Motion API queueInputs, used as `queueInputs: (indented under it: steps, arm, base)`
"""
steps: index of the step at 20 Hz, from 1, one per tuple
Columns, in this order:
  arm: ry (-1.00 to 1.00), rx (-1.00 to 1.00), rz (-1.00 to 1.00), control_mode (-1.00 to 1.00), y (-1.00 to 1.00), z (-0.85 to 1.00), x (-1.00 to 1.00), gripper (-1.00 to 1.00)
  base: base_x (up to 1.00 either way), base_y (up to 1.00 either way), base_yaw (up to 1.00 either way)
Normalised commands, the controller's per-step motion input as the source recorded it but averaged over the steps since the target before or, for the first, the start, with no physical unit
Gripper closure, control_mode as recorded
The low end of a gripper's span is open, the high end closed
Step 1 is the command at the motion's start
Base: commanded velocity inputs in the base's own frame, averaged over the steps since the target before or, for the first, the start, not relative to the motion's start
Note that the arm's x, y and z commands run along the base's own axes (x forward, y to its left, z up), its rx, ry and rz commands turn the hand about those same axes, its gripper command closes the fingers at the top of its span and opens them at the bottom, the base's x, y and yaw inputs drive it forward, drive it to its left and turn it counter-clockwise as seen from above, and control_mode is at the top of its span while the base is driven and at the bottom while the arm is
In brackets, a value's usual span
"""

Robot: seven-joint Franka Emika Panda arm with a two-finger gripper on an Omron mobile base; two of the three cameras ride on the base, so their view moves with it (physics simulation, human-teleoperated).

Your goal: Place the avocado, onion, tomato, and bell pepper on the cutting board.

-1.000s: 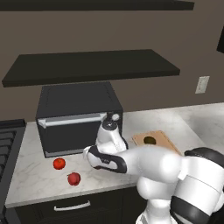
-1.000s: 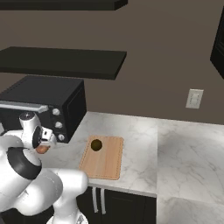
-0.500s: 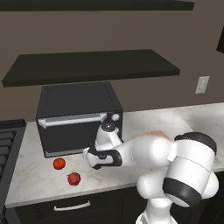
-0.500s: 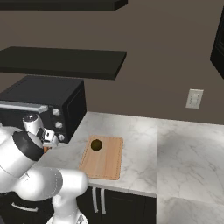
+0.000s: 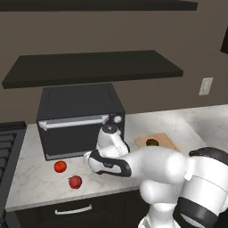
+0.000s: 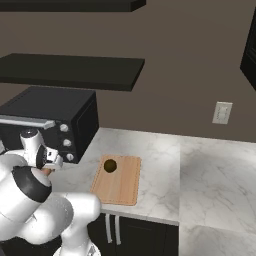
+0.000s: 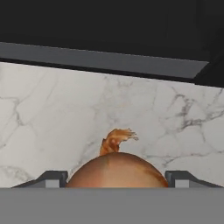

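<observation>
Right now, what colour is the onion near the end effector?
Tan-orange with a brownish sheen, topped by a dry orange tuft; the onion shows best in the hand view.

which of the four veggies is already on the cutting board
The avocado, the dark olive one, sits near the back of the cutting board. The tomato and bell pepper lie on the counter.

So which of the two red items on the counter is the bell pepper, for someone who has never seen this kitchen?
Start at the black toaster oven on the marble counter. Two small red fruits lie on the counter before its left half. The bell pepper is the one nearer the counter's front edge, a darker crimson and slightly lumpy, while the tomato sits closer to the oven, brighter orange-red and smooth.
</observation>
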Motion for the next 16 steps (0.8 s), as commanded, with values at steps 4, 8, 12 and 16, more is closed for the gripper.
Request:
queueInputs:
  steps: [4, 8, 12, 16]
  arm:
    - [0.0, 0.02, -0.03, -1.0, 0.0, 0.6, -0.66, 1.0]
    - [0.0, 0.01, -0.05, -1.0, -0.15, 0.8, -0.67, 1.0]
    - [-0.01, 0.0, -0.01, -1.0, -0.2, 0.71, -0.56, 1.0]
    - [-0.08, -0.02, 0.0, -1.0, -0.25, 0.71, -0.46, 1.0]
  base:
    - [0.0, 0.0, 0.0]
    - [0.0, 0.0, 0.0]
    - [0.0, 0.0, 0.0]
    - [0.0, 0.0, 0.0]
